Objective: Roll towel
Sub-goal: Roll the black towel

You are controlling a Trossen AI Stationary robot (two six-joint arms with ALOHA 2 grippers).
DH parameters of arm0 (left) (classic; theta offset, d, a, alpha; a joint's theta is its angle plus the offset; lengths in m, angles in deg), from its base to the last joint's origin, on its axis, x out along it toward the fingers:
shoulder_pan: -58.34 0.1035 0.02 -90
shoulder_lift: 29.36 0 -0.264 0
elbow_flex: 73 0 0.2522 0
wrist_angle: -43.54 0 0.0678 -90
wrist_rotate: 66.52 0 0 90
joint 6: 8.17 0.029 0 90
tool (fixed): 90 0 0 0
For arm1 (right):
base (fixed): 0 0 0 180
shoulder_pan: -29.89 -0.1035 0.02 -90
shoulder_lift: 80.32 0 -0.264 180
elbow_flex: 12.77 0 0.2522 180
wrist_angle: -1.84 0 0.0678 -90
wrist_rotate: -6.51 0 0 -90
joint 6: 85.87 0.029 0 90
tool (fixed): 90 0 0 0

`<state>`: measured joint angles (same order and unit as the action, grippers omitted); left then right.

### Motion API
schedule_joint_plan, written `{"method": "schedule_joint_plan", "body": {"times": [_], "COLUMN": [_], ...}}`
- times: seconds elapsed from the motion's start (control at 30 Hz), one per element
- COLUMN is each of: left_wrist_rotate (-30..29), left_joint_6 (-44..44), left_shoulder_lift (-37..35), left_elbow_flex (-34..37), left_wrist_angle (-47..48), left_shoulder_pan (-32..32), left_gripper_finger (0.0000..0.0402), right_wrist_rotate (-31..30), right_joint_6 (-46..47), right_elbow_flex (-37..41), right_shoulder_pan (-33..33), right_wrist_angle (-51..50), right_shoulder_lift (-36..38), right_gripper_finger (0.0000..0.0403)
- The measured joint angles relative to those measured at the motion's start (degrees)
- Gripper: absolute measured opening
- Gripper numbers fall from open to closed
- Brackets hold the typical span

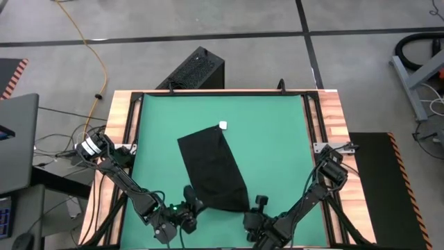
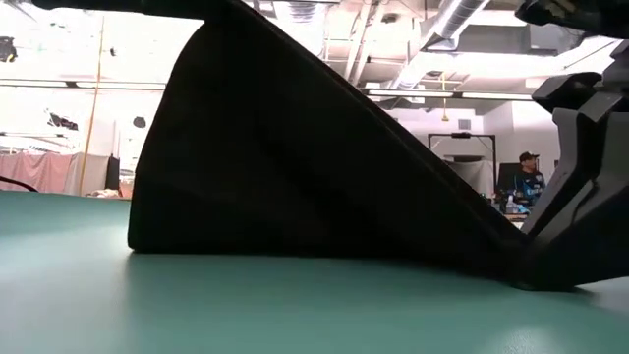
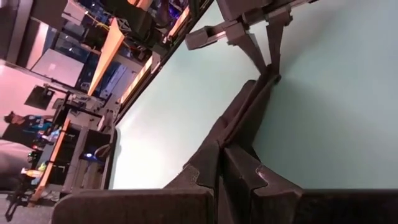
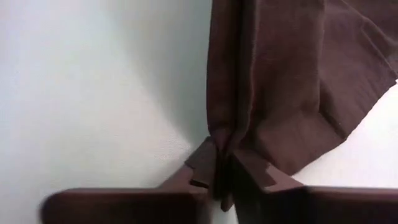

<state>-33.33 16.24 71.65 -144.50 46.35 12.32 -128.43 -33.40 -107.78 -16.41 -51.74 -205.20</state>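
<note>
Green mat (image 1: 277,132), left gripper raised, right gripper low, pinching towel (image 1: 211,170) corners

The towel (image 1: 211,169) is a plain black soft cloth. It lies on the green mat, folded into a long shape that slants across it. A small white tag (image 1: 223,126) sits at its far corner. Its near end is lifted off the mat, like a little tent.

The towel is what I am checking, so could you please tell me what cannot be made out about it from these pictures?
- High view: the towel's near edge lies under the left tool and right tool.
- Low view: its raised cloth covers the middle of the picture and hides the white tag.
- Right wrist view: the picture's edges cut the cloth off.
</note>
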Motion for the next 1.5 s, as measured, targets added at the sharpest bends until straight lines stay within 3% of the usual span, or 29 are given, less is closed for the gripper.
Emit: {"method": "schedule_joint_plan", "body": {"times": [0.1,0.4,0.6,0.77,0.9,1.0,1.23,1.33,1.5], "left_wrist_rotate": [-1.6,-3.9,-10.2,-16.7,-17.8,-17.8,-13.3,-10.2,4.3], "left_joint_6": [0.0,1.5,2.9,3.4,3.0,-0.4,-6.4,-5.4,5.1], "left_shoulder_lift": [0.0,0.0,-2.0,-6.6,-11.3,-15.0,-27.1,-33.5,-43.3], "left_elbow_flex": [0.0,0.0,0.0,0.0,-0.1,-0.1,-0.1,0.0,-0.1], "left_wrist_angle": [0.1,0.1,0.1,1.8,10.3,19.8,38.0,41.3,36.8], "left_shoulder_pan": [0.0,0.0,-0.5,-0.4,2.3,5.7,14.7,20.2,34.5], "left_gripper_finger": [0.0,0.0,0.0,0.0,0.0,0.0,0.0,0.0,0.0], "right_wrist_rotate": [-0.6,-4.7,-9.9,-19.4,-22.6,-26.7,-36.2,-36.9,-33.4], "right_joint_6": [0.0,-0.7,-2.0,-0.3,-0.7,-8.7,-21.9,-26.9,-32.6], "right_elbow_flex": [0.0,-3.7,-14.9,-25.6,-32.3,-34.2,-35.8,-35.6,-35.6], "right_shoulder_pan": [0.0,0.2,0.9,2.8,6.9,10.9,23.4,29.0,39.2], "right_wrist_angle": [0.0,-4.4,-20.9,-39.6,-50.0,-50.2,-50.3,-50.2,-49.7], "right_shoulder_lift": [0.0,-0.5,-0.3,-0.3,-0.2,0.4,4.8,7.7,13.7], "right_gripper_finger": [0.0014,0.0008,0.0008,0.0008,0.0008,0.0008,0.0007,0.0007,0.0007]}}
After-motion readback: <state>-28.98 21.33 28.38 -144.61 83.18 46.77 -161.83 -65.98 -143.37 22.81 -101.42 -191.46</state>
